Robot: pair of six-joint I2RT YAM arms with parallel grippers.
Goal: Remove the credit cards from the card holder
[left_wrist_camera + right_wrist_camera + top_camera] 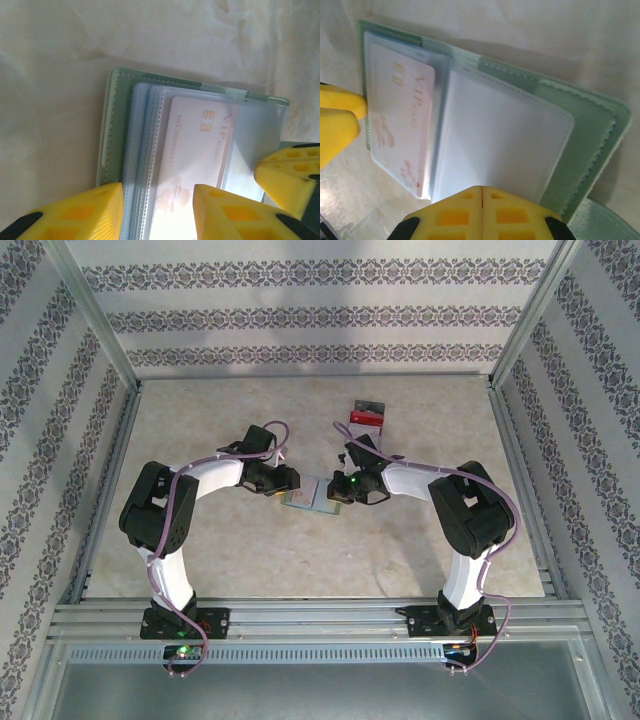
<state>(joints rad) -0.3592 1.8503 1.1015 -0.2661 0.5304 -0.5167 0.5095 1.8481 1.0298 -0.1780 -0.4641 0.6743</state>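
Observation:
The card holder [312, 496] lies open on the table between both arms, with a green cover [112, 130] and clear blue-tinted sleeves. A pale pink credit card [200, 145] with a gold chip sits inside one sleeve. My left gripper [157, 187] is open over the holder's near edge. One of its fingers is above the green cover and the other above the card. My right gripper [482, 192] is shut, its tips on the empty clear sleeve [505, 135] of the other panel. The card [402, 115] is to their left.
A stack of red, grey and dark cards [366, 415] lies behind the right gripper. Metal rails and patterned walls [320, 310] close the table in. The right gripper's finger [287, 175] reaches in from the right of the left wrist view.

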